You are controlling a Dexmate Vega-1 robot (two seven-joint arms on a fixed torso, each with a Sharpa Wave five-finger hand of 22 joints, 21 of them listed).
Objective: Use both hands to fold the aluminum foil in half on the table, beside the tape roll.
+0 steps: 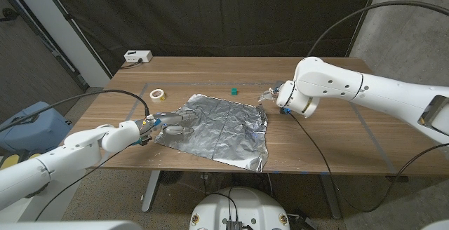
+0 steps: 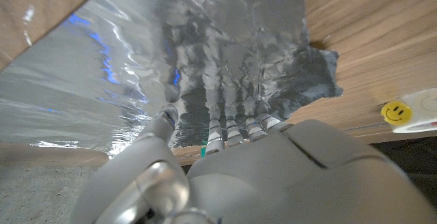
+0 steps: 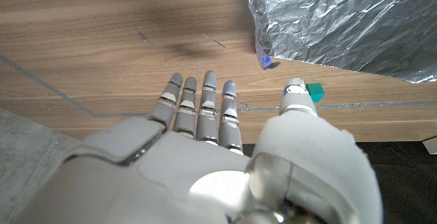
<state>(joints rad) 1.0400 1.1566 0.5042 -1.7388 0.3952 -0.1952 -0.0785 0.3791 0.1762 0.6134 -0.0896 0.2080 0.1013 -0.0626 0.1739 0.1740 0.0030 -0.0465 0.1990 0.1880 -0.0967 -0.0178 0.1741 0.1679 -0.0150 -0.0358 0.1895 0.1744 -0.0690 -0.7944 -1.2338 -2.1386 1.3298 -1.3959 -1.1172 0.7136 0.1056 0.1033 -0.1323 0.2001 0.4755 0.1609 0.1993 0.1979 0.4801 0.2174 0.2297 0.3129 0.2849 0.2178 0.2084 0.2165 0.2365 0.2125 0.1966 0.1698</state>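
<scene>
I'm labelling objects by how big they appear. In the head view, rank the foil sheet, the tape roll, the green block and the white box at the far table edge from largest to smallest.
1. foil sheet
2. white box, though it lies farther from the camera
3. tape roll, only slightly smaller in the picture
4. green block

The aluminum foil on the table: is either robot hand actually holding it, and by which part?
The left robot hand has its fingers on the aluminum foil at its left edge; a true grip cannot be told. The right robot hand is open, holding nothing.
</scene>
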